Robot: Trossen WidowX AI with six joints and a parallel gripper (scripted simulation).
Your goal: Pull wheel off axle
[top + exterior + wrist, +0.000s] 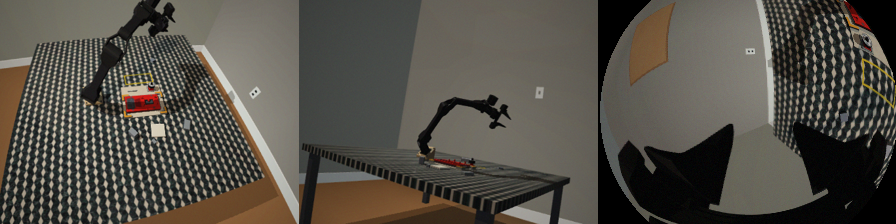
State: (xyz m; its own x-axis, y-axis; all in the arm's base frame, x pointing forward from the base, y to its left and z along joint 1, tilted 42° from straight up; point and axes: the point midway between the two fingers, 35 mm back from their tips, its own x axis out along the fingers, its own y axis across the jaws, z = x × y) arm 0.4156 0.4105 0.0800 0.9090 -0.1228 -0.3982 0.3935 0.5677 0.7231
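Gripper: black parallel-jaw gripper [501, 119], fingers apart, holding nothing, high above the checkered surface [98, 170].
Wheel: small black-and-red wheel [151, 86] on its upright axle, at the far right corner of the red board [143, 103].
Marked area: yellow-outlined rectangle [138, 78], just beyond the red board.
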